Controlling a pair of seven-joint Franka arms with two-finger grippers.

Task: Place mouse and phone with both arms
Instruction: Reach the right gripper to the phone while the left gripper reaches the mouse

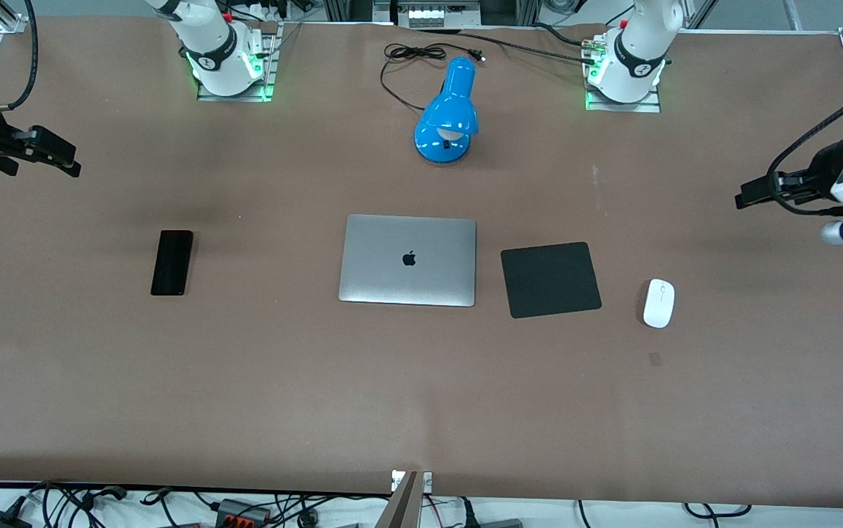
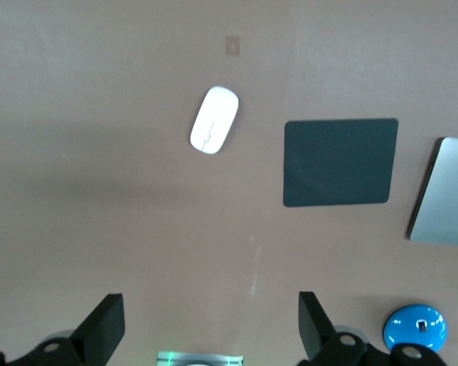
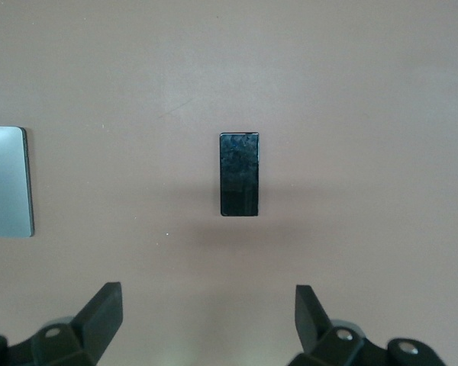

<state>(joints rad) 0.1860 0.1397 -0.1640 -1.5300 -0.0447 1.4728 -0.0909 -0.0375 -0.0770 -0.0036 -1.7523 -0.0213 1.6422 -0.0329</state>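
The white mouse point(image 1: 659, 303) point(image 2: 214, 130) lies on the brown table beside the black mouse pad point(image 1: 550, 279), toward the left arm's end. The black phone point(image 1: 171, 262) point(image 3: 239, 174) lies flat toward the right arm's end, apart from the laptop. My left gripper point(image 1: 748, 196) point(image 2: 211, 320) hangs open high over the table at the left arm's end, nothing between its fingers. My right gripper point(image 1: 70, 163) point(image 3: 208, 313) hangs open over the table at the right arm's end, empty too.
A closed silver laptop point(image 1: 408, 259) sits mid-table between phone and mouse pad. A blue desk lamp point(image 1: 448, 114) with a black cord stands farther from the front camera, between the two arm bases.
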